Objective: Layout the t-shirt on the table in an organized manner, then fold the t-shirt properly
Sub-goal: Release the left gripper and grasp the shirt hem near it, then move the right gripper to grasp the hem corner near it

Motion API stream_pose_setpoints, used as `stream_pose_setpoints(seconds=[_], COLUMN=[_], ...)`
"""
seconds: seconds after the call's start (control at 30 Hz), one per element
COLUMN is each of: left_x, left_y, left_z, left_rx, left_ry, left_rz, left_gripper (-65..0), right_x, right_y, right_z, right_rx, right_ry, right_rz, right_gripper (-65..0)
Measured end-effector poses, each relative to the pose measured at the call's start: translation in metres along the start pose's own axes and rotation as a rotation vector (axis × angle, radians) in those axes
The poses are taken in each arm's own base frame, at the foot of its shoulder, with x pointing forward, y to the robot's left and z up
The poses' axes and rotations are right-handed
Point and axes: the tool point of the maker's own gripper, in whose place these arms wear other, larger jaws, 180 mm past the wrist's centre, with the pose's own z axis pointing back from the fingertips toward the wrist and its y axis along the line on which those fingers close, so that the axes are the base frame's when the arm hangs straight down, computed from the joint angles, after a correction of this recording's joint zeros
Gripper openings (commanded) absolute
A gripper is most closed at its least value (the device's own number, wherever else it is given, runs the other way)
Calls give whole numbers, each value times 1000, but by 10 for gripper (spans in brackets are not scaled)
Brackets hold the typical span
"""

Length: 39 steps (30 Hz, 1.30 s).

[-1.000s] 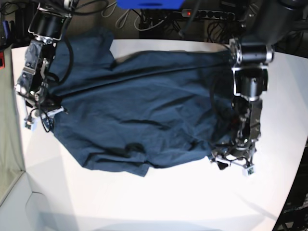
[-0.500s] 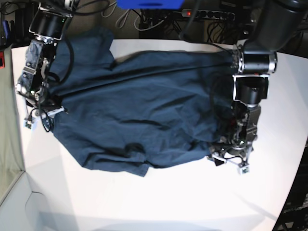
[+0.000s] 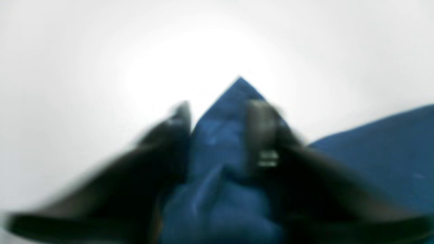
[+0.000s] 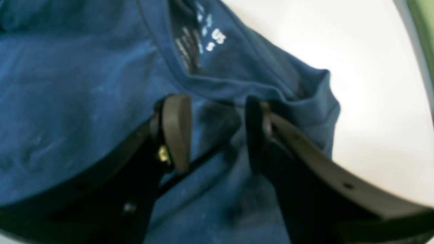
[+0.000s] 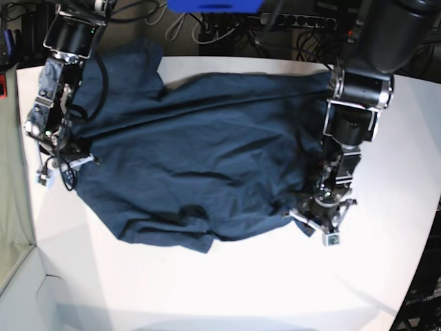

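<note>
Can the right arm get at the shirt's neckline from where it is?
Looks like yes: in its wrist view the right gripper hangs with jaws apart just beside the neckline of the t-shirt, and nothing seems to lie between. Whether they touch the cloth, I can't tell.

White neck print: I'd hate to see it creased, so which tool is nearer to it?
Right. The right tool is just short of the print; the left tool is across the shirt, by a pointed corner.
</note>
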Motion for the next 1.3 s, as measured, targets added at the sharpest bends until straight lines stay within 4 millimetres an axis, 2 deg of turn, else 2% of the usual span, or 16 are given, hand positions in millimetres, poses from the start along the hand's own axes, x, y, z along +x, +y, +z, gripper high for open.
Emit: stream_pose_setpoints(seconds=[0.07,0.1,0.17,0.27,0.4,0.57,0.63,0.77,0.9,0.97,1.03,1.23,1.3], left_x=[-2,-2,-2,3,8,8,5,4,10,6,3,-6,-8], left_y=[3,4,5,13,52,113,132,160,172,170,166,165,166], left_z=[0,0,0,2,9,23,31,43,53,53,52,54,56], left_rx=[6,7,8,1,45,142,167,200,211,209,201,200,202], left_ry=[-14,-18,-18,-14,-21,-24,-34,-29,-58,-52,-46,-46,-54], left_rz=[5,5,6,28,112,164,175,162,137,137,141,138,133], left_gripper=[-641,-618,-645,-646,-647,-647,-647,-647,-647,-647,-647,-647,-647], right_x=[0,0,0,1,-3,2,16,41,58,65,72,52,59], right_y=[0,0,0,7,25,21,21,25,40,63,100,219,247], right_z=[0,0,0,0,-1,3,13,29,39,42,45,35,29], right_rx=[0,0,0,4,45,38,36,43,74,122,196,387,404], right_ry=[0,0,0,-6,2,-12,-61,-144,-198,-207,-240,-154,-146], right_rz=[0,0,0,35,53,51,57,69,103,174,247,492,564], right_gripper=[-385,-385,-385,-385,-385,-385,-381,-380,-380,-380,-379,-379,-380])
